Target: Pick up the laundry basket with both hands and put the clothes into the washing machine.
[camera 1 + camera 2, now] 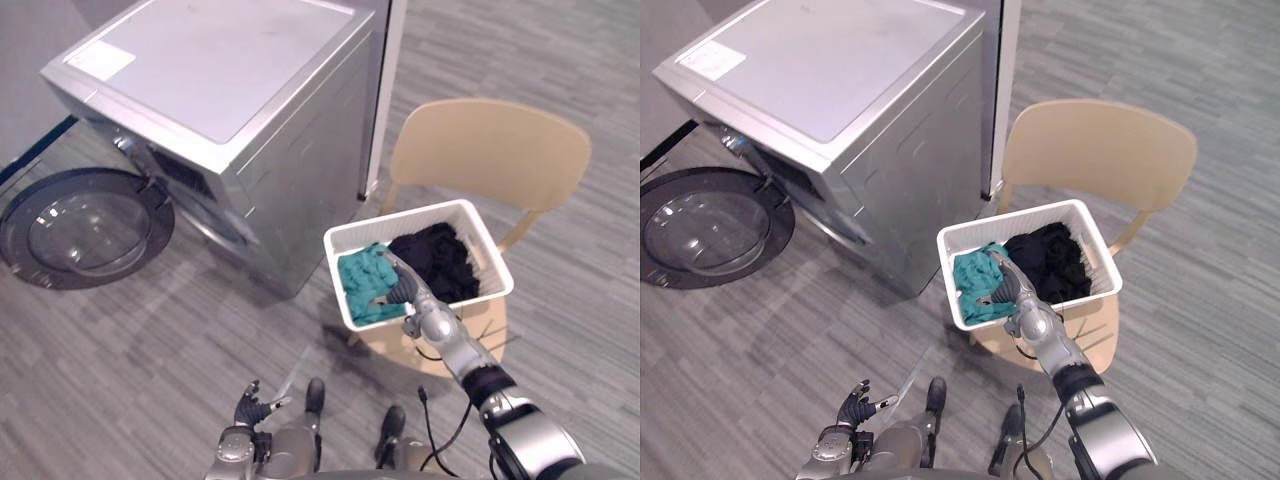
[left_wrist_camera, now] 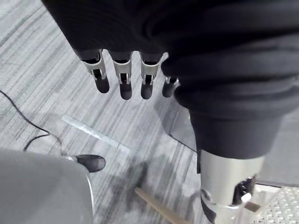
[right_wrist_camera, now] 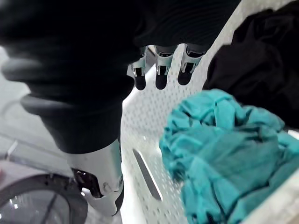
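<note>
As right fingers hover, clothes lie beneath.

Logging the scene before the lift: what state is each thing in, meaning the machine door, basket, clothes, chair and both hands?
washing machine door: open, swung wide.
laundry basket: upright on the chair seat, not lifted.
teal cloth: crumpled in the basket.
black cloth: bunched in the basket beside the teal cloth.
chair: upright, bearing the basket.
right hand: open, over the teal cloth.
left hand: open, low, holding nothing.
</note>
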